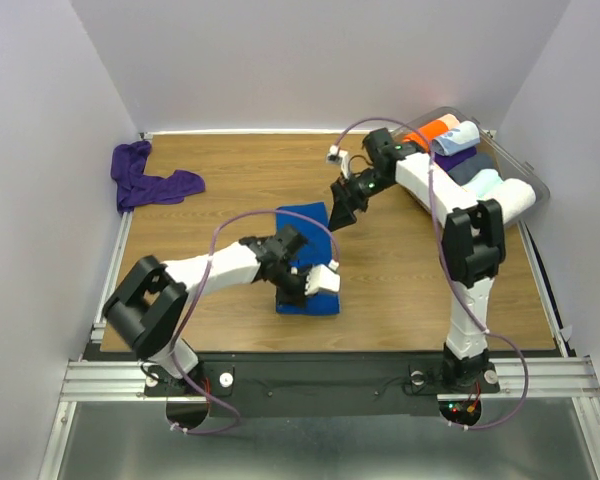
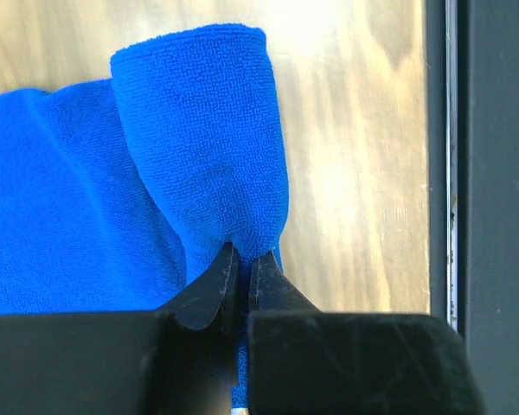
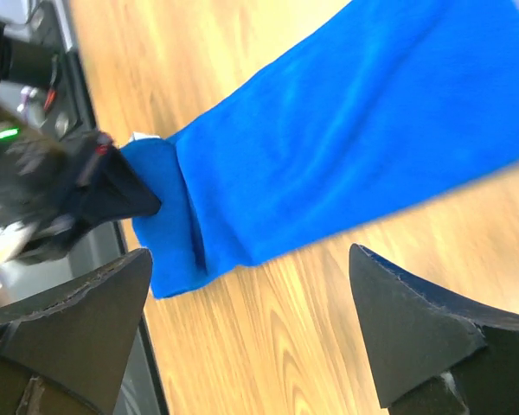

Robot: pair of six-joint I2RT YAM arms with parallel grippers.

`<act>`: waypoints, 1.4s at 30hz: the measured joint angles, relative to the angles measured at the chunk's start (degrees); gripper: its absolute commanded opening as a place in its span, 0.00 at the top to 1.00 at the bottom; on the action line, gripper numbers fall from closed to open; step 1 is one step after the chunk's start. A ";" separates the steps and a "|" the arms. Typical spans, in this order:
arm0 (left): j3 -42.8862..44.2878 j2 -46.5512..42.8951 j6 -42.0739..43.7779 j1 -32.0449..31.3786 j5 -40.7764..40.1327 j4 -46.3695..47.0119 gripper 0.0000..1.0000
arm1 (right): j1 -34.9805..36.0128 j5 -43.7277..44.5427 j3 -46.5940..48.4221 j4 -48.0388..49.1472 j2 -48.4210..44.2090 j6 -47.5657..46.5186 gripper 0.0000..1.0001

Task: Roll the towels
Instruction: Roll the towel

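You see the royal blue towel (image 2: 199, 147) as matt, finely looped cloth; the table (image 2: 355, 173) is smooth wood grain with a soft sheen; the left gripper (image 2: 240, 264) looks matt black plastic.

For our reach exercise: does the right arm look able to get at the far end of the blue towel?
Probably yes. The right end effector is open beside the far end of the blue towel, with nothing between; the left end effector pinches only the near end.
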 measured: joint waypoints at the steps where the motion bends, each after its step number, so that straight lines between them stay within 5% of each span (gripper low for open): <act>1: 2.01 2.16 0.26 1.81 2.36 -2.03 0.98 | -0.68 0.85 0.00 0.44 -1.55 0.90 0.00; 13: 29.03 32.94 5.97 17.57 26.84 -31.71 0.94 | -1.27 13.86 -14.95 4.74 -28.79 2.60 0.00; 18: 38.18 43.41 7.37 20.46 31.61 -42.73 0.93 | 7.13 20.79 -24.63 6.75 -35.32 1.97 0.00; 24: 41.13 46.34 8.07 20.90 32.13 -46.88 0.91 | 25.44 33.53 -36.57 15.63 -34.67 1.53 0.03; 31: 41.16 46.38 8.85 21.03 32.24 -47.23 0.88 | 32.76 44.74 -39.23 25.33 -26.64 -2.89 0.06; 34: 41.16 46.47 9.01 21.11 32.30 -47.32 0.88 | 34.60 47.32 -40.46 27.67 -25.49 -4.68 0.13; 38: 41.16 46.49 9.16 21.16 32.26 -47.43 0.84 | 36.24 48.52 -42.66 31.32 -23.71 -6.93 0.57; 42: 40.85 46.49 9.92 21.46 32.54 -47.54 0.71 | 36.11 49.48 -43.87 34.34 -22.29 -7.93 0.83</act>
